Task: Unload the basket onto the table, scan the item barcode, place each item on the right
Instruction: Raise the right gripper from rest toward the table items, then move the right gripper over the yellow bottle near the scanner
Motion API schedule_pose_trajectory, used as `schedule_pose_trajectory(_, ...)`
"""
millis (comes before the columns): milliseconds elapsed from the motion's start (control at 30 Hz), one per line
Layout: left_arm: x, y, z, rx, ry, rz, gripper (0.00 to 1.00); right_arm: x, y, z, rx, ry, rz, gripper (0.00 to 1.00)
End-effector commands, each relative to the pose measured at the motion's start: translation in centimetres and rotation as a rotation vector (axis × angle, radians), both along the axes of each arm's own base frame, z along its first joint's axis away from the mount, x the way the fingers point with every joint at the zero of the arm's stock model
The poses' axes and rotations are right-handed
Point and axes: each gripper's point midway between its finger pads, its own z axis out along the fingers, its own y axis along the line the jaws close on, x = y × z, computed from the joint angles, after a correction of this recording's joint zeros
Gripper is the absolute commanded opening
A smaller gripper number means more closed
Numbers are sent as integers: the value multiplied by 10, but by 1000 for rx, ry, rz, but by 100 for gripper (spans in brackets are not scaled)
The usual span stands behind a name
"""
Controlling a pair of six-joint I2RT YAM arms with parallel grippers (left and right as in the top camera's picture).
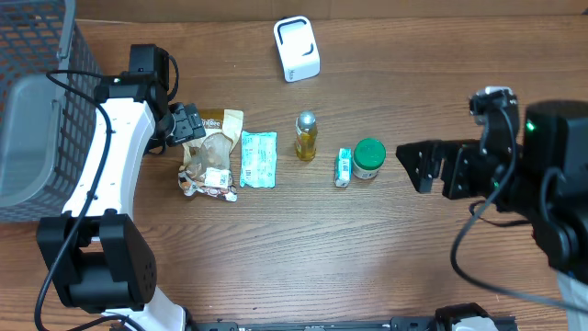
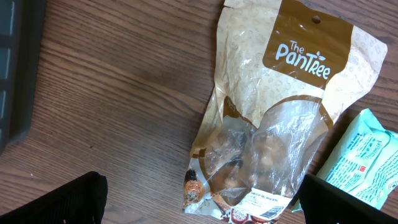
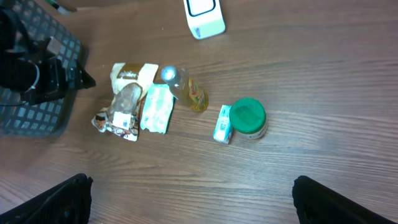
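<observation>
Overhead, snack pouch [image 1: 216, 147] lengthwise near-far, header far

There is one each of snack bag [image 1: 211, 152], teal packet [image 1: 258, 159], bottle [image 1: 306, 135], small box [image 1: 343, 167], green-lidded jar [image 1: 369, 157], white scanner [image 1: 297, 50] and basket [image 1: 46, 37].

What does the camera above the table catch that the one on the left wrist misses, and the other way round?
Only the overhead view shows the white scanner, the yellow bottle, the green-lidded jar with a small box beside it and the right gripper, open. Only the left wrist view makes the PanTree name on the tan snack bag readable, along with its clear window. Both show that bag, the teal packet beside it, the open left gripper and the wooden table.
</observation>
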Motion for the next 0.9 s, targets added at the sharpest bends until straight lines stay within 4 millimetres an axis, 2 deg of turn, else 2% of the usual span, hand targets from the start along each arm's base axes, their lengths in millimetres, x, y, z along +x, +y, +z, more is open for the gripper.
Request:
schedule_pose_trajectory(0, -2, 3, -6, 8, 18, 12, 100, 17, 5, 0, 16, 1, 10, 100)
schedule_pose_trajectory(200, -2, 3, -6, 8, 18, 13, 100, 61, 33, -9, 147, 42, 66, 100)
schedule_pose_trajectory(267, -2, 3, -6, 8, 18, 13, 100, 79, 40, -28, 159, 107, 52, 100)
schedule_pose_trajectory(433, -2, 3, -6, 8, 18, 13, 100, 105, 53, -58, 82, 140, 48, 100)
schedule_pose_trajectory(600, -2, 3, -6, 8, 18, 12, 100, 120, 61, -65, 1, 87, 32, 100)
schedule_pose_trajectory(667, -2, 3, -6, 8, 18, 12, 100, 127, 64, -63, -24, 49, 23, 100)
schedule_pose_trajectory(767, -2, 3, -6, 8, 18, 12, 100, 134, 69, -46, -32, -18, 20, 100)
schedule_pose_trajectory(833, -2, 3, -6, 8, 18, 13, 100, 136, 69, -21, -17, -67, 18, 100)
schedule_pose_trajectory(867, -2, 3, -6, 8, 18, 12, 99, 134, 68, 7, -8, -116, 23, 100)
